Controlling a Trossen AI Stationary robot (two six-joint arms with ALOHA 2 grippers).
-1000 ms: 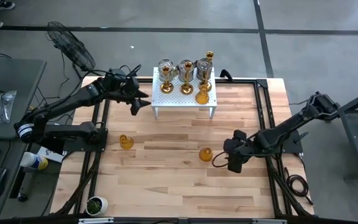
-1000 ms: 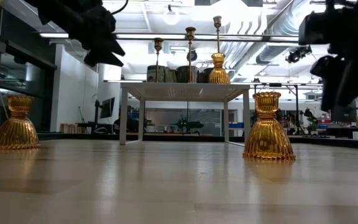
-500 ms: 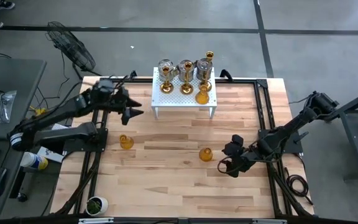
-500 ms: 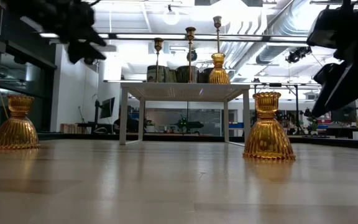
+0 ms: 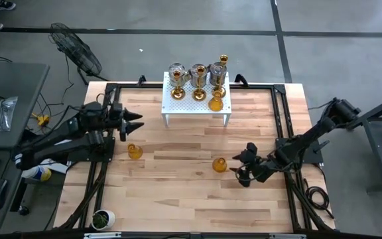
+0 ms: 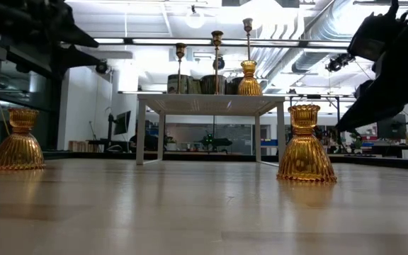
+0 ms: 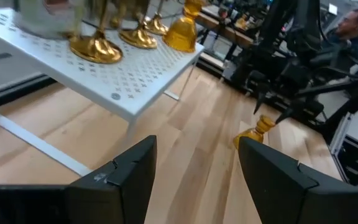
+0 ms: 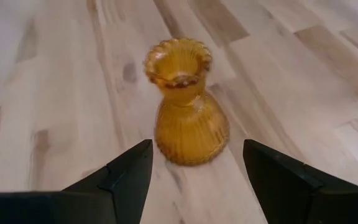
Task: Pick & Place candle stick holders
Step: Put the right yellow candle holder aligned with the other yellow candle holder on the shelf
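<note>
Holders on the tabletop: two amber glass ones stood apart on the wood, one [image 5: 134,151] toward 9 o'clock, one [image 5: 219,164] just right of centre.
Holders on the stand: the white perforated stand [image 5: 196,101] at 12 o'clock carried one more amber holder [image 5: 216,101], three gold stemmed ones and what looked like three silver-grey goblets; the exact count was hard to read from above.
Other things: one small white pot with a plant [image 5: 102,218] sat at the 7 o'clock corner.
Edges: the stand stood against the far edge; both loose holders were well clear of every edge.
Open room: bare wood lay between the two loose holders and across most of the near half.
Left pincer [image 5: 132,120]: released, empty, in the air at 10 o'clock, above and beyond the left amber holder.
Right pincer [image 5: 242,167]: fingers apart, gripping nothing, just beside the centre holder with the holder in front of its gap.
Change: the left arm had pulled back from the stand toward the left edge; the right pincer had shifted and turned toward the holder.
</note>
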